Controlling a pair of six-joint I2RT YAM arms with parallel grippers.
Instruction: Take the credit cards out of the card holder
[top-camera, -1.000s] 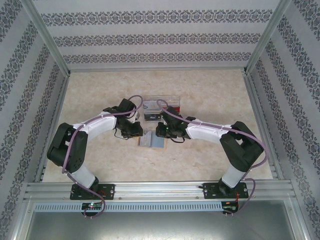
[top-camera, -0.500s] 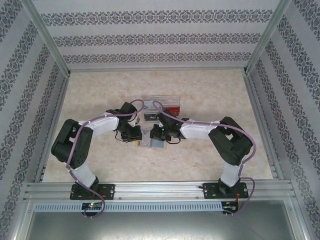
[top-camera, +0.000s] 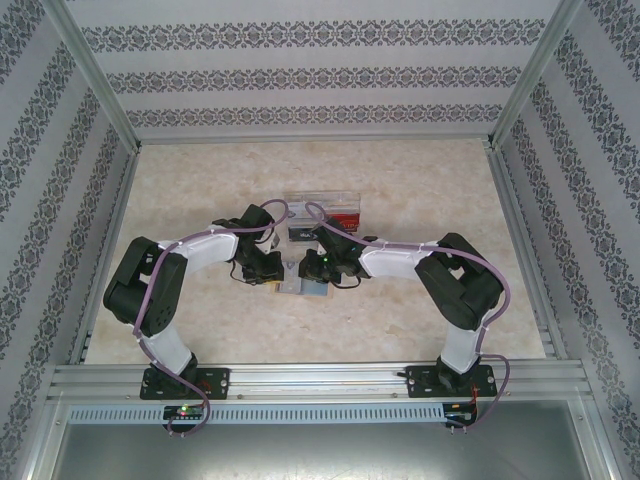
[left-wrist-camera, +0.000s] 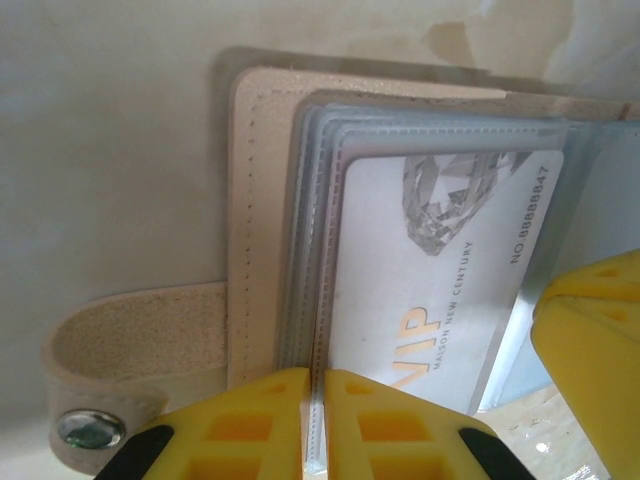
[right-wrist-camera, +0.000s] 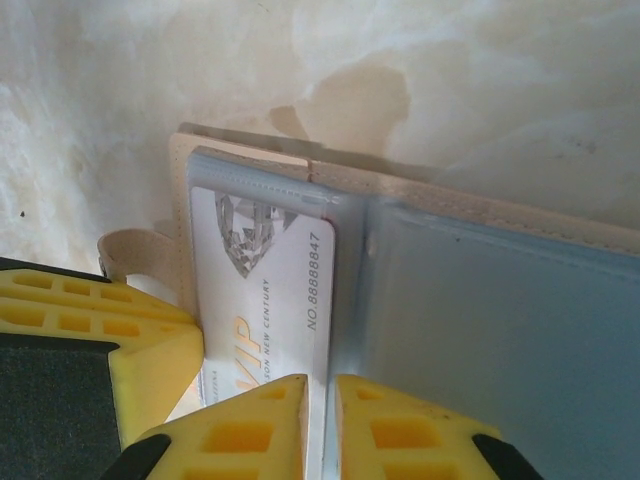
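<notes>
The card holder (top-camera: 303, 285) lies open on the table between both grippers, tan outside (left-wrist-camera: 255, 200) and grey-blue inside (right-wrist-camera: 480, 330). A white VIP credit card (left-wrist-camera: 440, 270) sits in a clear sleeve on its left half (right-wrist-camera: 265, 290). My left gripper (left-wrist-camera: 317, 375) is slightly open around the edge of a clear sleeve just left of the card. My right gripper (right-wrist-camera: 320, 380) is slightly open around the card's right edge, near the fold, with only a thin gap. From above, the left gripper (top-camera: 280, 273) and right gripper (top-camera: 316, 268) meet over the holder.
A clear plastic tray (top-camera: 322, 203) stands just behind the grippers with a red item (top-camera: 346, 217) in it. The holder's tan strap with a metal snap (left-wrist-camera: 90, 430) sticks out to its left. Patterned walls and metal rails close in the table.
Both arms have come down toward the holder, the right arm shifting left. In the last half second only the right arm moved a little.
</notes>
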